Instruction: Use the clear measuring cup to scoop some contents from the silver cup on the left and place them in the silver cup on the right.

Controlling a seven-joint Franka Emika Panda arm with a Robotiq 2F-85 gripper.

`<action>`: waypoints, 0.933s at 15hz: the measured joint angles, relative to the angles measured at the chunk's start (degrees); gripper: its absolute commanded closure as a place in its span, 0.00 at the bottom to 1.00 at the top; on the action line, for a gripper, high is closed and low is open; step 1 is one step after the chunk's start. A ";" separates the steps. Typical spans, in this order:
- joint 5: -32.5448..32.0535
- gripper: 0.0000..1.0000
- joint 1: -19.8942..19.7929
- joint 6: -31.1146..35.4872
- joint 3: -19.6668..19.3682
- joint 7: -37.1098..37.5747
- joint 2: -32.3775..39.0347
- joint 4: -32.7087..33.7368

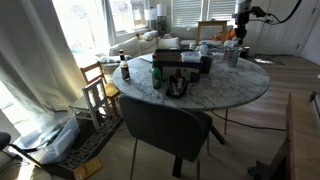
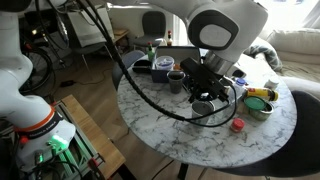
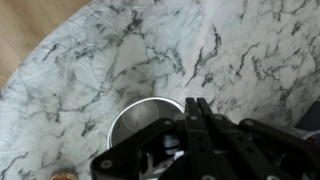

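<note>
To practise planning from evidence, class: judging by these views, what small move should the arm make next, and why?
Probably ease the pincer straight down a little. In the wrist view it hangs over the open silver cup on the marble table, overlapping its rim. Whether it holds anything is unclear.

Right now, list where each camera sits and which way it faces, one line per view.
In an exterior view: far across the room, facing the table and windows; the arm shows small at the far edge.
In an exterior view: close up, looking down on the table; the arm fills the foreground, tool low over the table.
Wrist view: looking down on a silver cup; only the tool shows.
Shared: all three show the marble table; both exterior views show the arm.
</note>
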 measured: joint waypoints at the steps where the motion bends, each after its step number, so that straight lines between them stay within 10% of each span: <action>1: 0.62 0.99 -0.50 -0.76 0.19 -0.75 0.31 0.44; 14: 8.58 0.99 -8.51 -8.92 1.55 -9.10 2.00 2.96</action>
